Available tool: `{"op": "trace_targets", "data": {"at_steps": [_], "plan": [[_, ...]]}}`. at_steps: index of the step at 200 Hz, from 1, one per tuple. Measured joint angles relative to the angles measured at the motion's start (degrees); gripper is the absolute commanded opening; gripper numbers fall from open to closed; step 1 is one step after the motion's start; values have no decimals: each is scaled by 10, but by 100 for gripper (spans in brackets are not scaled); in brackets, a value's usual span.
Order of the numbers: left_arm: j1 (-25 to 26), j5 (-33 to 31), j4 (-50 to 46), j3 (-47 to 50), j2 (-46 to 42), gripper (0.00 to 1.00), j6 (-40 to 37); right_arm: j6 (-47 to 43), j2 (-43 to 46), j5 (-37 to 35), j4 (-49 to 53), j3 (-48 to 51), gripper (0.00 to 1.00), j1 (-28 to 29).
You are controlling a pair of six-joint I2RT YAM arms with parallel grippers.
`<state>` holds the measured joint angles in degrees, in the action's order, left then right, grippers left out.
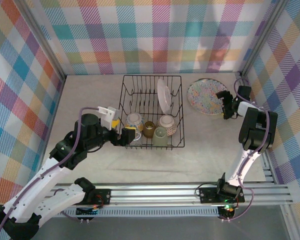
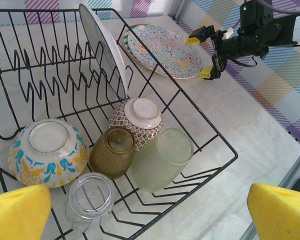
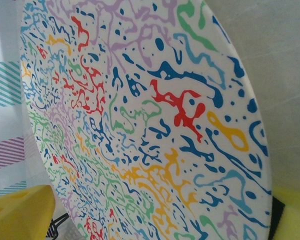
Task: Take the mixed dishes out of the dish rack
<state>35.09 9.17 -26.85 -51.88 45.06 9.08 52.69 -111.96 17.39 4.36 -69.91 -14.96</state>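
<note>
Plaid-walled table (image 1: 90,165); left gripper (image 1: 127,136) open, empty, at dish rack's (image 1: 182,112) near-left corner, clear cup (image 2: 90,200) just ahead; right gripper (image 1: 225,105) open, holding nothing, beside plate (image 1: 206,96).

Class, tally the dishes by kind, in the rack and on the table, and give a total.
Plates: 3 (white plate, patterned plate, striped-rim plate under it)
Bowls: 2 (blue-and-yellow bowl, brown-patterned bowl)
Cups: 3 (clear cup, amber cup, green cup)
Total: 8
</note>
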Motion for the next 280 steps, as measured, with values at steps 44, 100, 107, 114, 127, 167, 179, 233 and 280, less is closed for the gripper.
{"op": "trace_targets", "data": {"at_steps": [44, 100, 107, 114, 127, 167, 179, 233, 280], "plan": [[0, 4, 0, -6, 45, 100, 35, 10, 86, -4, -26, 93, 99, 3], [0, 35, 31, -12, 111, 97, 100, 3, 285, 0, -61, 203, 99, 39], [0, 41, 38, -17, 126, 95, 110, -1, 313, 3, -63, 217, 99, 46], [0, 47, 46, -22, 142, 94, 116, -6, 336, 7, -65, 229, 99, 52], [0, 57, 63, -34, 175, 93, 130, -16, 384, 13, -65, 254, 99, 66], [0, 64, 110, -82, 279, 90, 152, -50, 538, 52, -56, 325, 99, 91], [0, 64, 120, -101, 309, 88, 153, -57, 577, 70, -56, 341, 99, 93], [0, 64, 144, -203, 446, 86, 138, -71, 674, 182, -61, 382, 99, 98], [0, 58, 148, -277, 529, 84, 120, -88, 709, 244, -58, 411, 99, 131]]}}
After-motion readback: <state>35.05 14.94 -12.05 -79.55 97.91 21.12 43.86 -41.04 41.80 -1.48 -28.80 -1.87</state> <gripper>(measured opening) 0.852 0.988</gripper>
